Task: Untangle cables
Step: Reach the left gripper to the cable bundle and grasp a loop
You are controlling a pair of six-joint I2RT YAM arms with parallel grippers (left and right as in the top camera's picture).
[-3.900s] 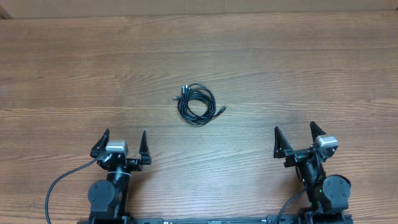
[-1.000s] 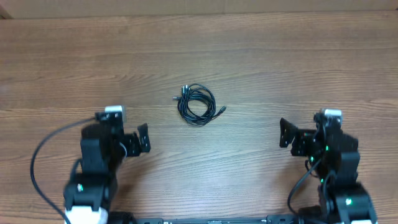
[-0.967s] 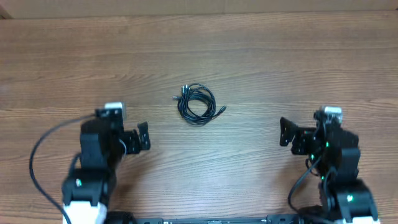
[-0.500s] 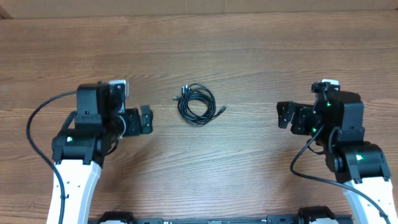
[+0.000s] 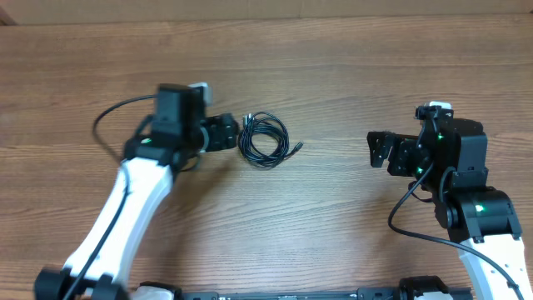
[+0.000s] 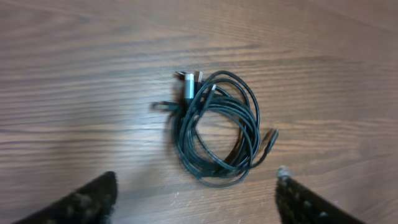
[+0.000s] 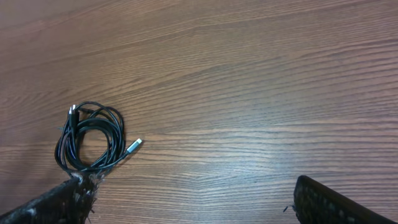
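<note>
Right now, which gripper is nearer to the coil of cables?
Left. The left gripper is just beside the cables, on their left; the right gripper is far off to their right.

Brown wood-grain table [image 5: 333, 67] — pale strip [image 5: 333, 7] along its far edge

My left arm [image 5: 137, 196] is stretched far forward and angled inward, and the left gripper [image 5: 229, 133] points toward the centre with its jaws spread wide. My right arm [image 5: 483, 212] is folded closer to its base. The right gripper [image 5: 374, 151] also aims inward, jaws even wider apart.
</note>
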